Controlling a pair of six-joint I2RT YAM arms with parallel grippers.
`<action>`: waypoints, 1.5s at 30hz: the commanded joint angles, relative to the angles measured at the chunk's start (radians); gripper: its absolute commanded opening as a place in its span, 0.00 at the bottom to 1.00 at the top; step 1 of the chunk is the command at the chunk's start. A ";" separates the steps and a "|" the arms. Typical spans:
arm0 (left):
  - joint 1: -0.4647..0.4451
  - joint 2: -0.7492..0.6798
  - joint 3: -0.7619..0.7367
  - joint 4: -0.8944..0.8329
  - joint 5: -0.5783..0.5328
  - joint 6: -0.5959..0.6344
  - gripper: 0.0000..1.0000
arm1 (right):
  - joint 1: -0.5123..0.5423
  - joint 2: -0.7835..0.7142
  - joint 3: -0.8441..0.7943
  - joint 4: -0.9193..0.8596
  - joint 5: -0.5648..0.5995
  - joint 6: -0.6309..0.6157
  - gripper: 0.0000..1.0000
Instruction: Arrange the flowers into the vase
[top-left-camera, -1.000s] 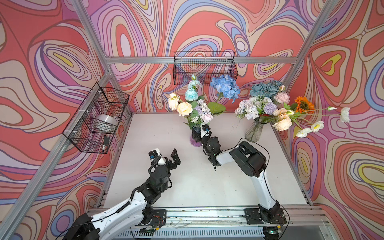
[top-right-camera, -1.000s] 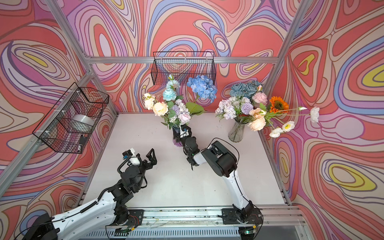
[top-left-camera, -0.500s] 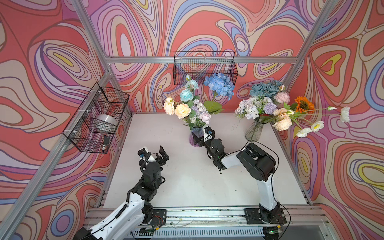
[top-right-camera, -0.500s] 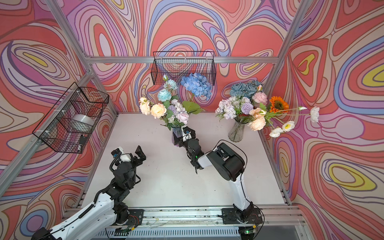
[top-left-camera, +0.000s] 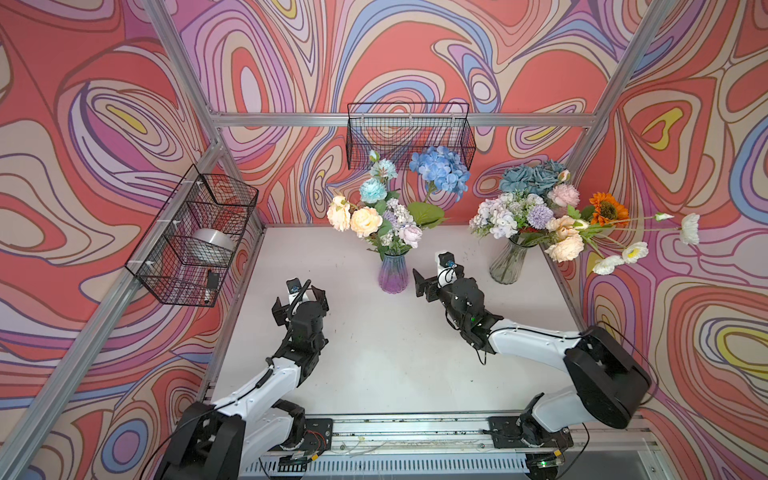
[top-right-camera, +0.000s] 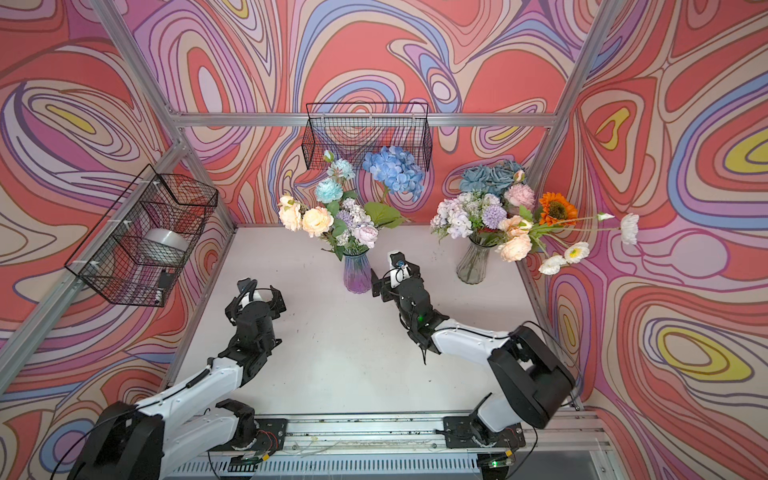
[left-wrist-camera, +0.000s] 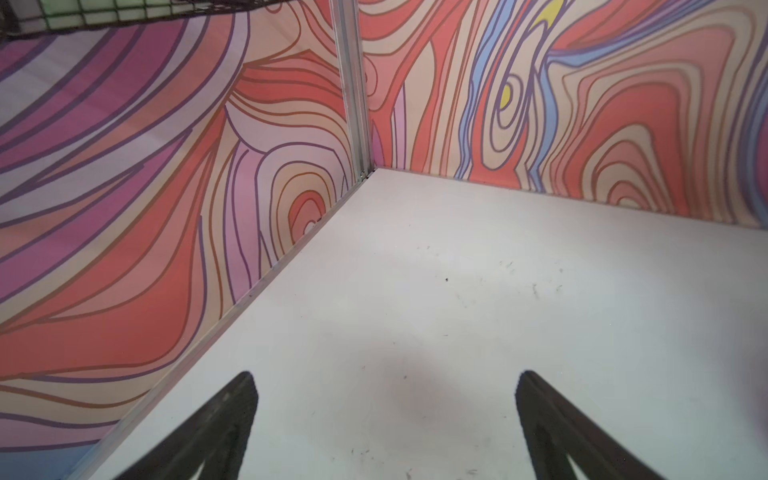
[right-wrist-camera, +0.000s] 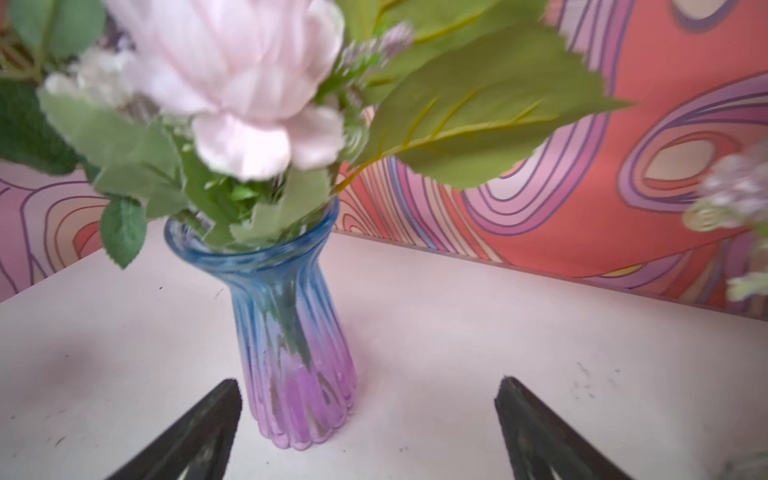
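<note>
The purple vase (right-wrist-camera: 291, 345) is glossy ribbed glass. The bench (top-left-camera: 374, 361) is matt white and lightly scuffed. The basket (top-left-camera: 409, 137) at 12 o'clock is black wire mesh.

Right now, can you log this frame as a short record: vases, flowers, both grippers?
purple vase: upright, mid-table, holds flowers
clear vase: upright, far right, also filled
left gripper: open, empty, above bare table
right gripper: open, empty, facing purple vase
task: all visible flowers in vases
</note>
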 joint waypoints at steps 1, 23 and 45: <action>0.007 0.116 0.005 0.171 -0.057 0.131 1.00 | -0.043 -0.068 -0.025 -0.260 0.121 -0.087 0.98; 0.230 0.445 -0.043 0.556 0.468 0.141 1.00 | -0.565 0.212 -0.178 0.188 -0.229 -0.069 0.98; 0.240 0.422 0.028 0.376 0.466 0.116 1.00 | -0.673 0.278 -0.237 0.354 -0.345 0.012 0.99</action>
